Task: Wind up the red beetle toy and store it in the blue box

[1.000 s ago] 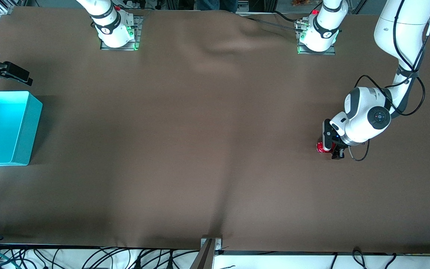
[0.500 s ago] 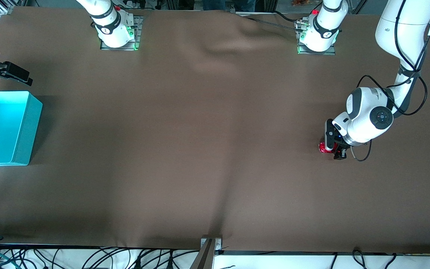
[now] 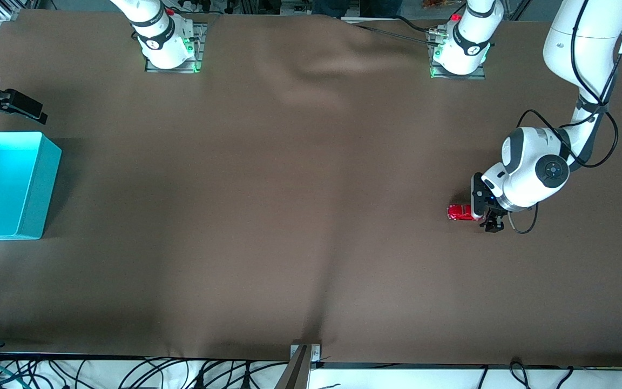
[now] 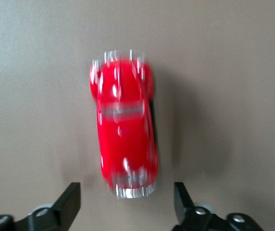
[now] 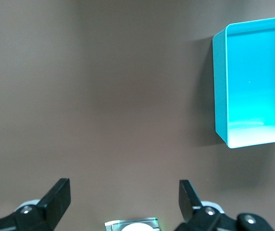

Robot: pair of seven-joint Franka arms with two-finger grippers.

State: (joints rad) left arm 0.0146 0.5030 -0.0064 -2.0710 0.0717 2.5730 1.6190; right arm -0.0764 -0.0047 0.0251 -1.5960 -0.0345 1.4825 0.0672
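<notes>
The red beetle toy (image 3: 462, 212) stands on the brown table near the left arm's end, blurred in the left wrist view (image 4: 124, 130). My left gripper (image 3: 484, 214) is low over the table right beside it and open. Its fingertips (image 4: 69, 202) flank only the toy's end without touching it, at the left gripper (image 4: 126, 204). The blue box (image 3: 41, 183) sits at the right arm's end of the table, and nothing shows inside the blue box (image 5: 219, 96). My right gripper (image 3: 19, 108) waits, open and empty, over the table by the box; its own view shows the gripper (image 5: 123, 199) holding nothing.
The brown cloth (image 3: 300, 216) stretches between toy and box, with soft wrinkles near the arms' bases. The right arm's base (image 3: 168, 48) and the left arm's base (image 3: 459, 54) stand along the table's farthest edge. A metal bracket (image 3: 303, 356) sits at the nearest edge.
My left gripper was shut on the toy and has opened. The toy has rolled out from between the fingers, toward the right arm's end. The right arm has not moved.
</notes>
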